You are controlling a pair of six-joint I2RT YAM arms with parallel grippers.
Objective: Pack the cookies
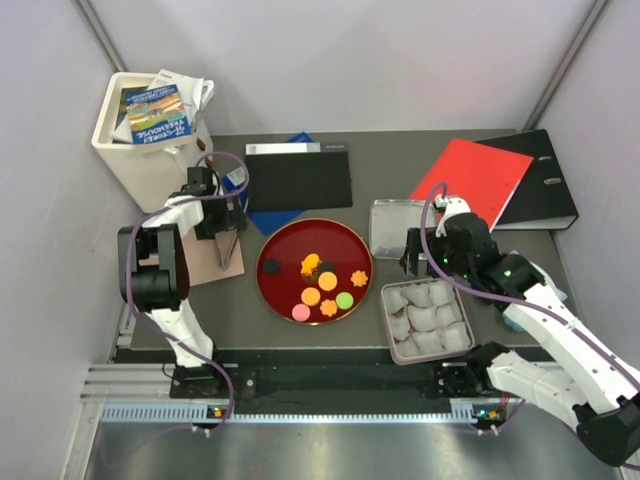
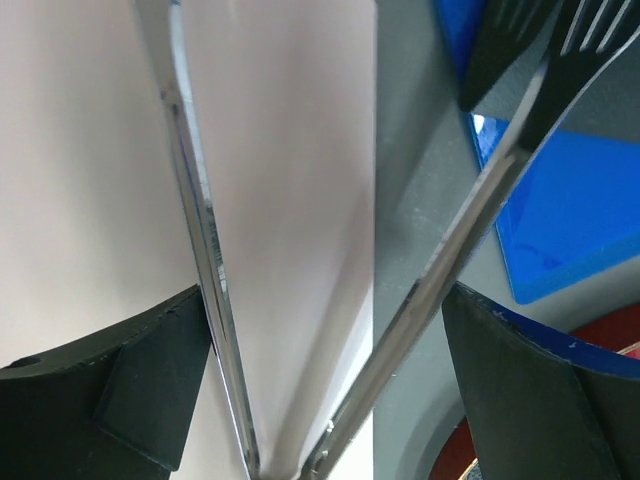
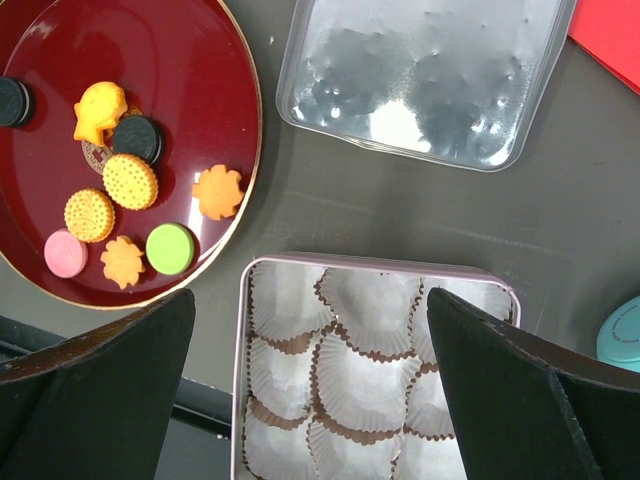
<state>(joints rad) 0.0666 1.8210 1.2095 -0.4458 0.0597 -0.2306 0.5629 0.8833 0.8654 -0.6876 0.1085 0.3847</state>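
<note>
1. Nearest us, the tin point(image 3: 243, 380) of paper cups has no cookie in it. The right jaws hang over it, wide and empty.
2. The cookies point(image 1: 327, 281) all sit on the red plate point(image 1: 300, 240), left of the tin.
3. The left jaws stand wide astride the tongs point(image 2: 437, 280) on the mat point(image 1: 222, 272), not gripping. Looks like tool pickup: squeeze, lift, fetch a cookie.

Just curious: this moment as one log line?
left gripper open astride tongs | right gripper open above tin | cookies all on red plate
</note>
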